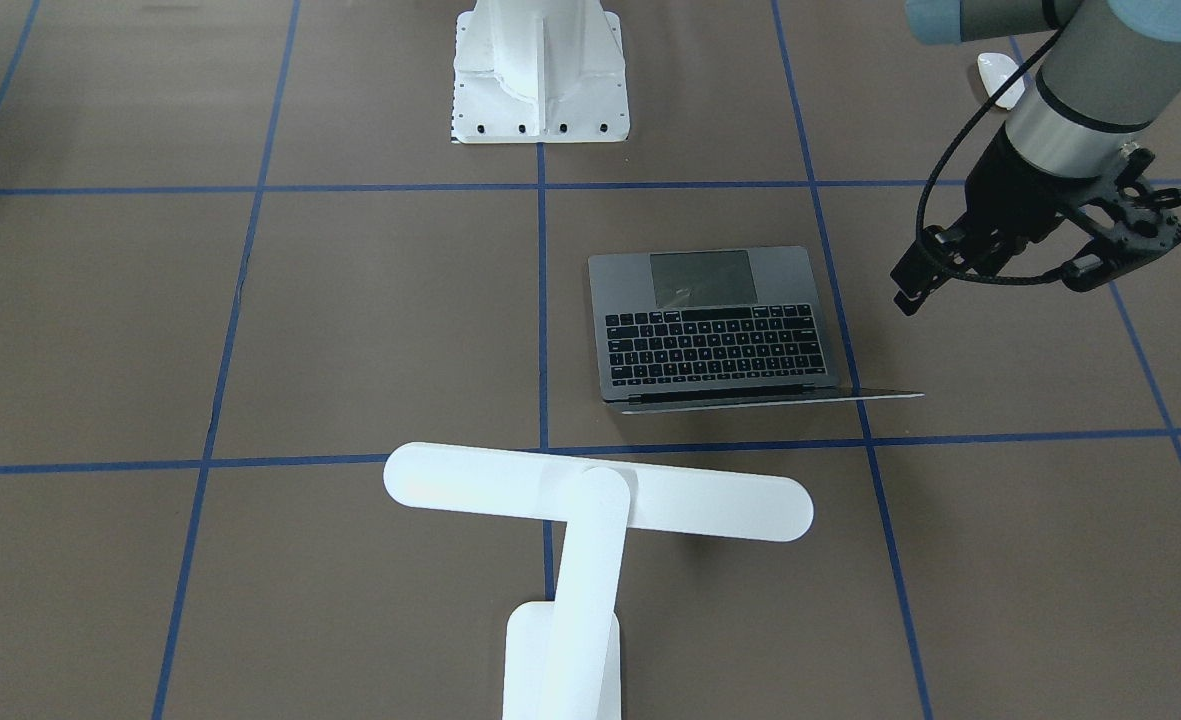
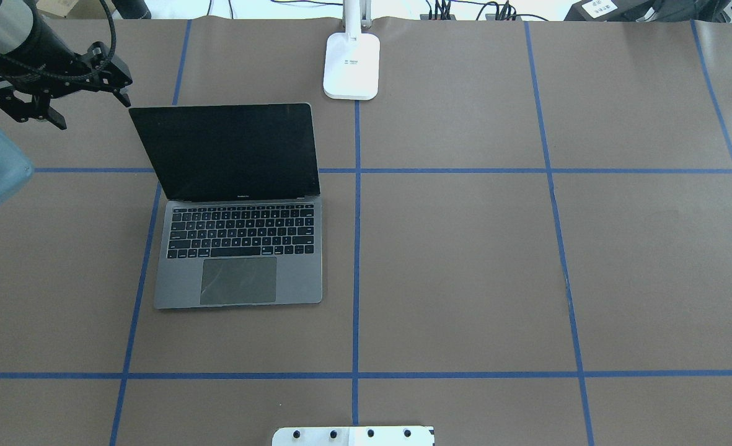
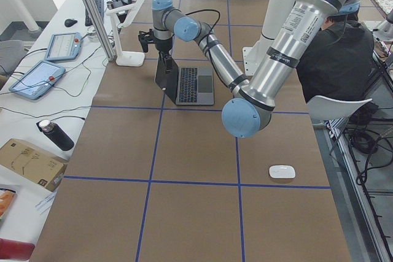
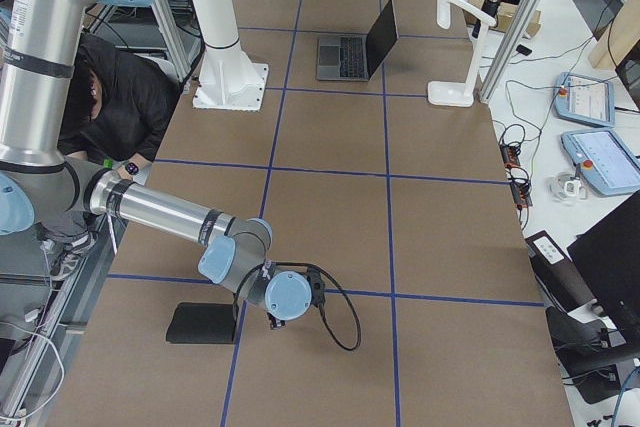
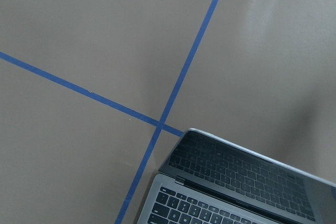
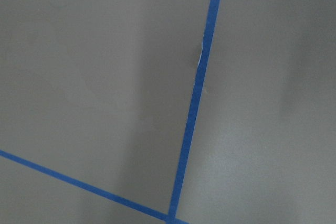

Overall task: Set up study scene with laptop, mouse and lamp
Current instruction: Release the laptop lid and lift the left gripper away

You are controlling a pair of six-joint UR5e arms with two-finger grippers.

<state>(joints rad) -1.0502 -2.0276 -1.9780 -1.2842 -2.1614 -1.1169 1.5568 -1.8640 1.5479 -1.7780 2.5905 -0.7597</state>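
Observation:
The laptop [image 2: 238, 248] stands open left of the table's middle, its dark screen [image 2: 229, 152] upright; it also shows in the front view as the laptop [image 1: 715, 330]. My left gripper [image 2: 92, 111] hovers open and empty just beyond the screen's far left corner, seen from the front as the left gripper [image 1: 995, 290]. The lamp [image 1: 600, 500] stands at the far edge, its base [image 2: 351, 65] on the centre line. The white mouse [image 3: 282, 172] lies on the table's left end, near the robot's side. My right gripper [image 4: 285, 312] is low over the right end; I cannot tell its state.
A white bolted pedestal [image 1: 540, 80] stands at the robot's edge. A black mouse pad [image 4: 205, 323] lies beside the right gripper. A person [image 4: 120, 97] sits behind the robot's side. Pendants and cables [image 3: 37, 78] lie off the far edge.

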